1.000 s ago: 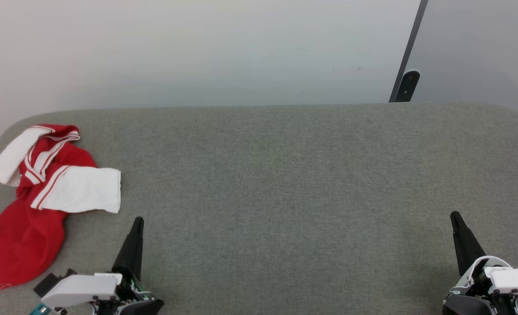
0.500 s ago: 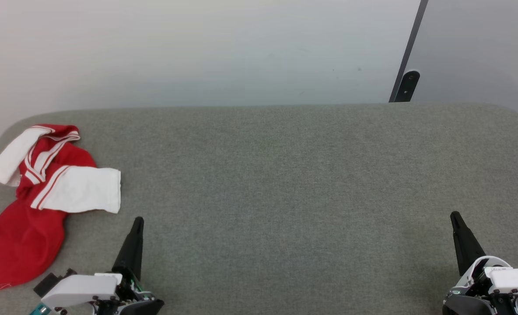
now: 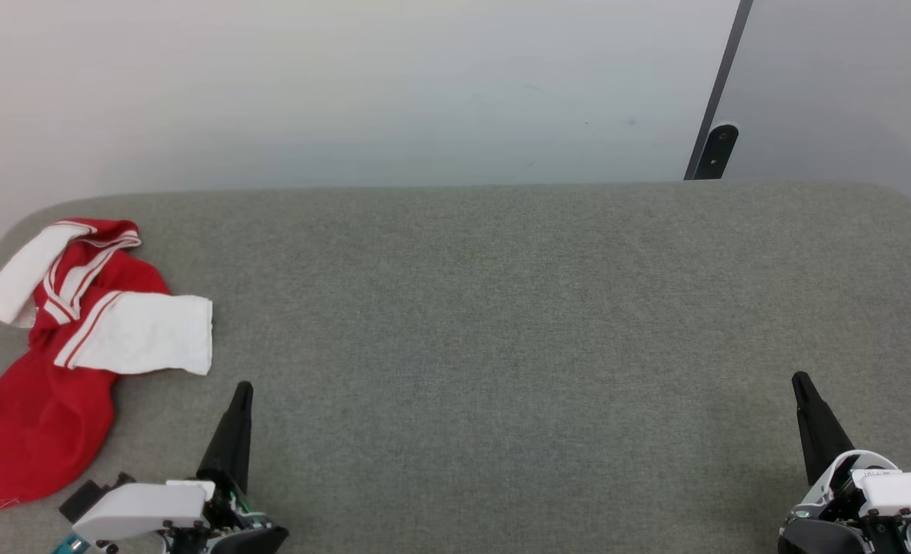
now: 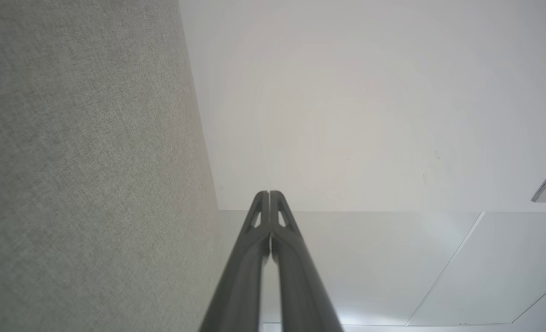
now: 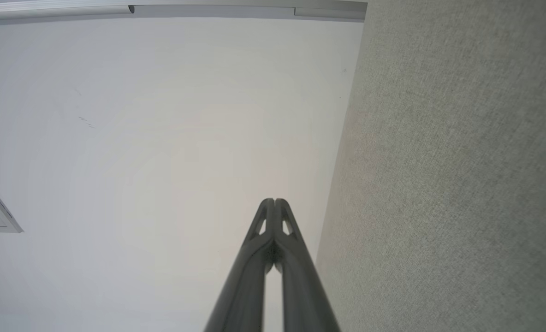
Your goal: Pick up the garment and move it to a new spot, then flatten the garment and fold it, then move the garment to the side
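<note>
The garment, a red jersey with white sleeves and striped trim, lies crumpled at the far left of the grey fabric table in the head view. My left gripper rests at the lower left, just right of the garment and apart from it, shut with nothing in it. My right gripper sits at the lower right, far from the garment, also shut and empty. In the left wrist view the left gripper has its fingers pressed together. The right wrist view has the right gripper closed the same way.
A pale wall stands behind the table's far edge. A dark bracket and a dark vertical strip sit at the back right. The table's corners are rounded; the garment lies near the left edge.
</note>
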You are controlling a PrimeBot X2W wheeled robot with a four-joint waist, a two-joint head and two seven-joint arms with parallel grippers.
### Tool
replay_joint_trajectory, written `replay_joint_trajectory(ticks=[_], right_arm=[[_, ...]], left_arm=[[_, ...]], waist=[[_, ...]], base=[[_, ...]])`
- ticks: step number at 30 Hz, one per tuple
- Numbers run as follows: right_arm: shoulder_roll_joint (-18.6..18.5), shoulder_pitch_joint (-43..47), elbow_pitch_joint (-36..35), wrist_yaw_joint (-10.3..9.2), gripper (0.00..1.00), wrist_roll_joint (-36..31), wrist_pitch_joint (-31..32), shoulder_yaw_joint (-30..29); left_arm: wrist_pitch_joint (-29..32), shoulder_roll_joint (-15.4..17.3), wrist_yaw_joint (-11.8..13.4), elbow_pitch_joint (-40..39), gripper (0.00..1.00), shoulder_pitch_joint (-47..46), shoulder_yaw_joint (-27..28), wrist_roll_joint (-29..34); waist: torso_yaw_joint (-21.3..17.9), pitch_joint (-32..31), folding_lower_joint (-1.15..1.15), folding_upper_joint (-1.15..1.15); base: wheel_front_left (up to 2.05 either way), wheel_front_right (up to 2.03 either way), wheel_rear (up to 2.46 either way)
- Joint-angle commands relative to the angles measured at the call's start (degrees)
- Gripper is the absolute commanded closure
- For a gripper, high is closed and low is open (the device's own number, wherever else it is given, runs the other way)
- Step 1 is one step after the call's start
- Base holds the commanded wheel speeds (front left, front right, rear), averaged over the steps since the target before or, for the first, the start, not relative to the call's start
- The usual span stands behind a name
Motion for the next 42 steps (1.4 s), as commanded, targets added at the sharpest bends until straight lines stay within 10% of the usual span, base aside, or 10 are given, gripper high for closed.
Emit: replay_joint_trajectory(ticks=[1, 2, 3, 17, 42], right_arm=[[0.0, 0.0, 0.0, 0.01, 0.00, 0.0, 0.0, 0.0], [0.0, 0.1, 0.2, 0.01, 1.00, 0.0, 0.0, 0.0], [0.1, 0.4, 0.8, 0.01, 0.00, 0.0, 0.0, 0.0], [-0.6, 3.1, 0.3, 0.00, 0.00, -4.3, -3.2, 2.4], [-1.9, 5.0, -0.1, 0.00, 0.00, -35.2, -9.2, 7.0]], left_arm=[[0.0, 0.0, 0.0, 0.0, 0.00, 0.0, 0.0, 0.0], [-0.1, 0.0, 0.0, 0.2, 1.00, 0.2, 0.0, 0.1], [-0.1, -0.1, 0.0, 0.7, 0.00, 0.6, -0.1, 0.1], [-3.4, 0.6, 0.0, 0.1, 0.00, 3.1, -2.6, 5.2], [-9.3, 0.0, 0.8, -2.6, 0.00, 6.6, -4.1, 36.9]], waist=[[0.0, 0.0, 0.00, 0.00], [0.0, 0.0, 0.00, 0.00], [0.0, 0.0, 0.00, 0.00], [0.1, 0.0, 0.00, 0.00], [0.2, -0.2, 0.00, 0.00]], base=[[0.00, 0.00, 0.00], [0.00, 0.00, 0.00], [0.00, 0.00, 0.00], [0.00, 0.00, 0.00], [0.00, 0.00, 0.00]])
